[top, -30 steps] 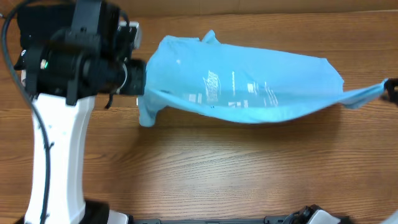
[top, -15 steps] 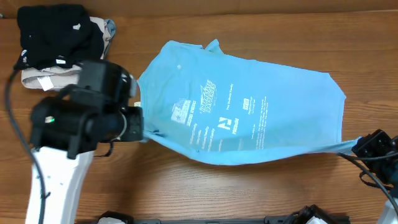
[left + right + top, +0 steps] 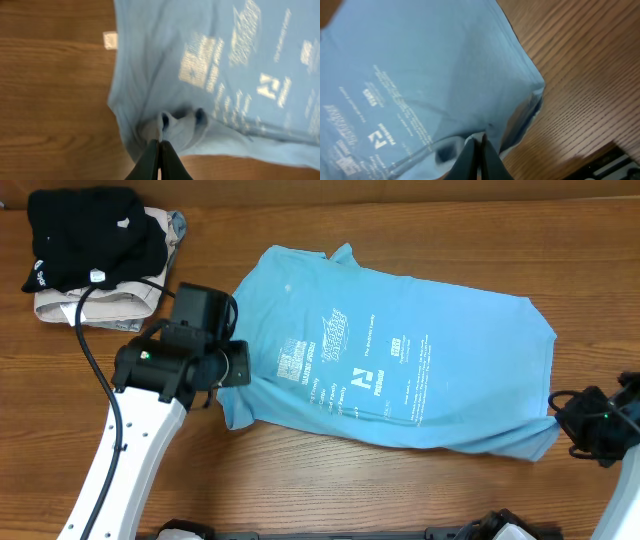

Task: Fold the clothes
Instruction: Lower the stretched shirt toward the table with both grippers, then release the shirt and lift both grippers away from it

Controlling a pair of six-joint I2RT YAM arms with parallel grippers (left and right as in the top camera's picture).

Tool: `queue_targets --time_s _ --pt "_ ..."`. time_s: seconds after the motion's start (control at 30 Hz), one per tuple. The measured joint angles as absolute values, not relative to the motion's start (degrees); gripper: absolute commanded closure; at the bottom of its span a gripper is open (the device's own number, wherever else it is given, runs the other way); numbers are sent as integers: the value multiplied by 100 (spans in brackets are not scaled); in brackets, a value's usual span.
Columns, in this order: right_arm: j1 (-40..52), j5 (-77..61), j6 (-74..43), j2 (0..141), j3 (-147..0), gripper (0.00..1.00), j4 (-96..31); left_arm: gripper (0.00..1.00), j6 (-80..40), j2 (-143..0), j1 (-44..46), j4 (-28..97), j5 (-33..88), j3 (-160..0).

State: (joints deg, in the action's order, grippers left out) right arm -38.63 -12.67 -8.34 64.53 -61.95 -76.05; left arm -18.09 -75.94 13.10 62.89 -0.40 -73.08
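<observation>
1. Versus half a second ago, the T-shirt is still slung by its lower edge between the grippers. It is now laid flatter on the table, print up, from centre to right of the overhead frame.
2. The left arm is seen shifted down toward the shirt's left edge. The stack at upper left, covered a second ago, is fully exposed.
3. Left gripper: fingers pressed together, clamped on a bunched fold at the shirt's lower-left edge.
4. Right gripper: fingers together, clamped on fabric near the lower-right corner.
5. Counted: one T-shirt, two grippers, and two folded garments, with one black garment on one beige garment.
</observation>
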Motion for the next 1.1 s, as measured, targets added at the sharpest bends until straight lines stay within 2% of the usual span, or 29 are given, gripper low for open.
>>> queue_targets --time_s 0.17,0.3,0.47,0.8,1.1 --pt "-3863 -1295 -836 6969 -5898 96 -7135 96 -1811 -7929 930 5561 -276 -7299" --pt "-3863 -1387 -856 7218 -5898 96 -6845 96 -1811 -8215 781 5441 -346 -7297" --pt "-3863 -1461 -864 7352 -5898 96 -6604 96 -1811 -8440 777 5398 -434 -7297" --pt "-3863 -1594 -878 7887 -5898 96 -6204 96 -1809 -8715 777 4248 -784 -7273" --pt "-3863 -1719 -875 8318 -5898 96 -6088 96 -1802 -8844 777 3887 -843 -7273"
